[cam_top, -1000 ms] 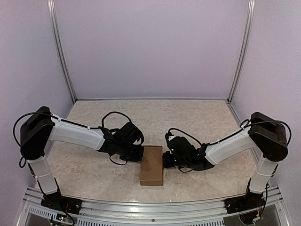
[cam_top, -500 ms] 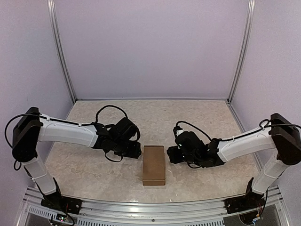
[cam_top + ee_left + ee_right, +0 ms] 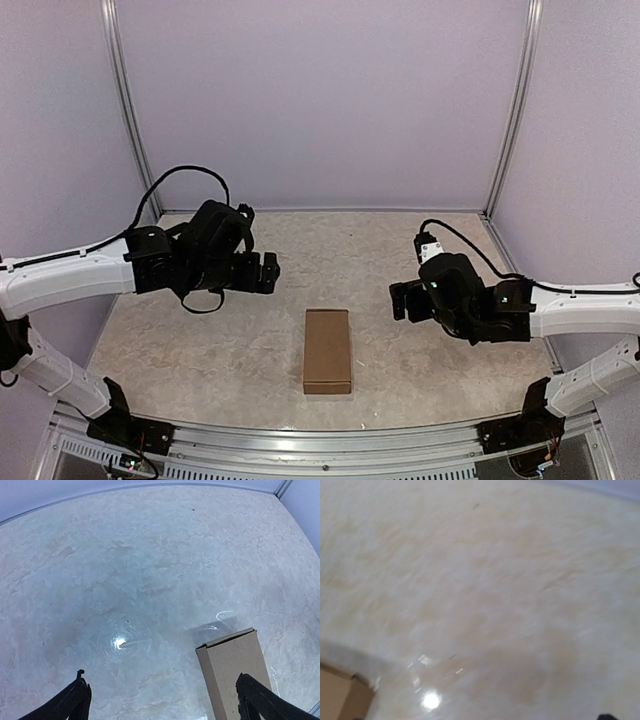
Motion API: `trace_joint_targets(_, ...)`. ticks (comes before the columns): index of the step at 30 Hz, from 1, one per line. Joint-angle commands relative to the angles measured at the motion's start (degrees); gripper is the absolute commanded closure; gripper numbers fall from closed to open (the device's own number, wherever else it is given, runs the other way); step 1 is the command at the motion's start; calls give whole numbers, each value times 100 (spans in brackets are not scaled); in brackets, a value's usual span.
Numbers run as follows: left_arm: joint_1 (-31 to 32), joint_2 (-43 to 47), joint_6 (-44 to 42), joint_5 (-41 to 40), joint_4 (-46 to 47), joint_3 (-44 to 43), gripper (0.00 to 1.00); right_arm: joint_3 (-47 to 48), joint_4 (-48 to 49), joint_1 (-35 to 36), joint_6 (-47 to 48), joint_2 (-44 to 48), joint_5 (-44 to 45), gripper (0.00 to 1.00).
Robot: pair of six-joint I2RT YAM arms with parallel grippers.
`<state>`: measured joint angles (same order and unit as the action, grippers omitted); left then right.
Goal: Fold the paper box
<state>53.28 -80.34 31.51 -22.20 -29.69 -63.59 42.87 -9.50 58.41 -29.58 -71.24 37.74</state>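
Observation:
The paper box (image 3: 328, 350) is a closed brown oblong box lying flat on the table, near the front centre, with nothing touching it. My left gripper (image 3: 268, 272) hangs above the table to the box's far left. In the left wrist view that gripper (image 3: 165, 702) is open and empty, with the box (image 3: 232, 672) at lower right. My right gripper (image 3: 400, 300) hovers to the box's far right, also open and empty. The right wrist view is blurred: only one fingertip (image 3: 607, 717) peeks in at the bottom edge, and a corner of the box (image 3: 337, 700) shows at lower left.
The table (image 3: 200, 350) is pale marbled stone, enclosed by white walls with metal corner posts (image 3: 128, 110). An aluminium rail (image 3: 320, 445) runs along the near edge, where both arm bases are bolted.
Both grippers were shut against the box's two sides a second ago. They have opened, risen and drawn back outward, left and right. The box stays on the table, shifted slightly.

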Motion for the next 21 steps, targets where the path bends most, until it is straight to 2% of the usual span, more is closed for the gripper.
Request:
trace_joint_targets(1,-37,480,-376,-555,-557,-258,1,-44,-570,-39,46,508,1001,0)
trace_joint_targets(9,-54,1404,-699,-768,-547,-282,1,432,-1573,-36,-366,1065,1377,1)
trace_joint_targets(14,-73,2060,-847,-996,-476,-208,1,1001,-2638,-38,-919,1366,1434,0)
trace_joint_targets(17,-64,2493,-1051,-1015,-239,58,1,1581,-3315,-32,-478,1458,1034,1)
trace_joint_targets(18,-71,2748,-1149,-963,-156,162,1,1645,-3338,-38,-133,1529,909,0)
trace_joint_targets(21,-73,3263,-1527,-796,-203,312,1,1515,-3260,-40,-51,1932,1021,0)
